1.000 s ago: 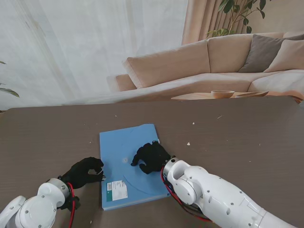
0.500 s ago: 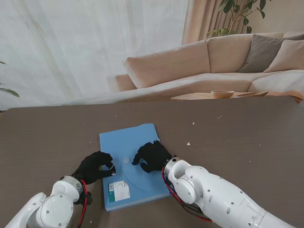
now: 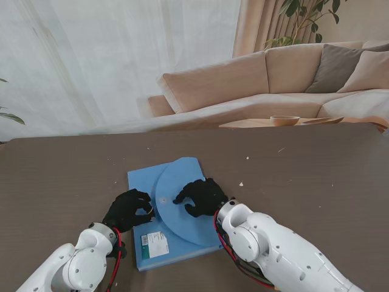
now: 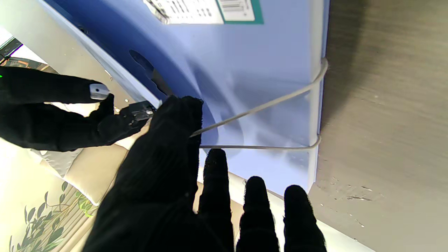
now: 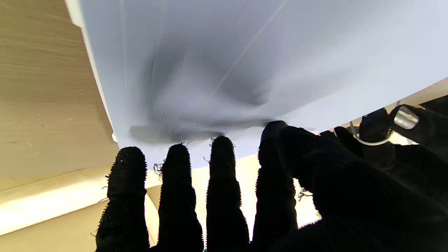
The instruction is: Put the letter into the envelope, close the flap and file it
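A dark brown table point(image 3: 316, 182) fills the stand camera's view, with a beige sofa point(image 3: 273, 79) beyond its far edge. Near the table's near edge, roughly midway across, lies the blue envelope point(image 3: 182, 170), flat on the wood, its rounded flap point(image 3: 176, 210) lifted off the body. The letter cannot be made out in any view. On the envelope's near left corner sits a white label point(image 3: 153, 244) with a green border. The robot's right hand point(image 3: 200, 196) rests on the flap near the envelope's right edge, four black-gloved fingers point(image 5: 218, 168) spread against the blue surface and the thumb tucked at the flap's rim; whether it grips the flap or merely presses on it cannot be told. The left hand point(image 3: 129, 208) sits at the envelope's left edge, its thumb and forefinger pinched on a thin elastic cord point(image 4: 266, 105) that loops around the envelope's edge, the other fingers extended beside it.
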{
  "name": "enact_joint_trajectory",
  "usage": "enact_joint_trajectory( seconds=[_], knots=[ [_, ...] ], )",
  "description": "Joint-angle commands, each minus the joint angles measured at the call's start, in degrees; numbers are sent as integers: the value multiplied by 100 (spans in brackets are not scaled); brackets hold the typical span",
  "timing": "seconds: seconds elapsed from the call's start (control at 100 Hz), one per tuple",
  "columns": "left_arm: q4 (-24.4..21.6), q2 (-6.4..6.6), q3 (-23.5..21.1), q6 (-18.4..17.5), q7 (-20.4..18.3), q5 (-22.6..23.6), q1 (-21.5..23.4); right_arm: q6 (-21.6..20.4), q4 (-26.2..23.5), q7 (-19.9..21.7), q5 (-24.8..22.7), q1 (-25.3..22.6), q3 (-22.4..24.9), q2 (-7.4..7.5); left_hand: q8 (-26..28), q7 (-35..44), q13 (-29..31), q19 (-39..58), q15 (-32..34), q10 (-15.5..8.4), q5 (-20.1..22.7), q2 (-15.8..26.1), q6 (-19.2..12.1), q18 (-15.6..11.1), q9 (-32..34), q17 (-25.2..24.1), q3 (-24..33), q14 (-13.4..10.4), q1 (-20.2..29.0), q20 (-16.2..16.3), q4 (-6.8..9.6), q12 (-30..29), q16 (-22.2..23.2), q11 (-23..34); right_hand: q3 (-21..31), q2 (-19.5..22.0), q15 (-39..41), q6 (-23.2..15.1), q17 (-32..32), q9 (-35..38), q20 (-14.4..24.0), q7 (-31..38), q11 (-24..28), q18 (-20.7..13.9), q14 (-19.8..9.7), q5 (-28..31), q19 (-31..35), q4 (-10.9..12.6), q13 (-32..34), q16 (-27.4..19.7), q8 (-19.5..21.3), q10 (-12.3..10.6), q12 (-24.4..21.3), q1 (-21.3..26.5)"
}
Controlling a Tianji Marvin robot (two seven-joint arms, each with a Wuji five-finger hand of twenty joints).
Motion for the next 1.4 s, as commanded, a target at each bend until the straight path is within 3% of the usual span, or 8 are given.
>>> enact_joint_trajectory(
  seconds=[0.0,0.36,0.46,0.54,0.67,0.84,1.0,1.39],
  knots=[
    [-36,-37,20,22,-112,2,8,-34,-54,83,-97,-80,2,79,77,110,-215,-17,38,-100,142,188,-254,-133,16,-34,-32,-95,7,139,196,-37,104,74,-180,40,-146,-19,-126,41,-105,-112,-105,9,19,-211,-159,-63,62,-107,112,-77,-64,-224],
    [-57,-33,6,51,-132,17,16,120,-179,317,-213,-285,225,148,79,130,-217,-57,23,-45,125,186,-274,-118,18,-50,-7,-81,-20,136,188,-59,90,30,-577,-11,-165,-390,26,-350,193,-192,-154,610,859,-423,121,-374,138,30,297,-207,45,-246],
    [-68,-30,3,61,-154,20,7,399,-187,422,-187,-268,151,147,81,135,-218,-61,22,-33,127,190,-279,-114,19,-49,-3,-74,-25,137,187,-63,89,23,-902,62,-148,-358,150,-998,452,-466,-225,829,964,-973,367,-588,107,122,241,-263,38,-431],
    [-72,-24,-4,56,-180,27,3,663,-252,583,-108,-275,128,148,76,130,-220,-67,19,-27,117,191,-279,-114,22,-53,-3,-73,-32,137,185,-67,86,17,-1432,361,-33,-221,301,-1837,644,-744,-24,918,1036,-1855,516,-876,62,249,288,-64,171,-646],
    [-68,-19,-14,35,-212,21,-7,1022,-344,799,-132,-269,111,169,80,138,-220,-75,16,-22,121,190,-299,-111,18,-59,-2,-72,-35,135,183,-71,84,8,-1740,566,395,-149,705,-2294,908,-970,-111,931,1113,-2717,969,-886,214,526,606,61,197,-718],
    [-45,-19,-9,29,-219,2,-35,1083,-272,914,-78,-204,64,181,69,129,-214,-79,22,-17,112,191,-312,-101,35,-55,-9,-69,-44,135,177,-73,84,6,-1735,340,1304,-359,1518,-2309,1184,-767,789,585,924,-2385,1843,-709,710,1032,1285,66,884,-369],
    [-6,-21,22,52,-235,-25,-120,1069,-150,992,-10,-15,-252,183,65,124,-212,-83,28,-8,106,198,-330,-99,49,-58,-15,-64,-48,135,176,-71,84,9,-1718,287,2016,-559,2010,-2001,1256,-467,1725,317,752,-1721,2426,-637,937,1387,1454,81,1452,-228],
    [108,-9,208,97,-313,-19,-409,971,170,880,362,404,-834,74,12,71,-204,-86,52,-31,70,206,-363,-89,47,-50,-32,-69,-52,137,176,-73,82,0,-1666,309,2352,-472,2558,-1499,1175,-356,1879,108,701,-1360,2795,-574,1313,1514,1304,137,1697,-194]
  ],
)
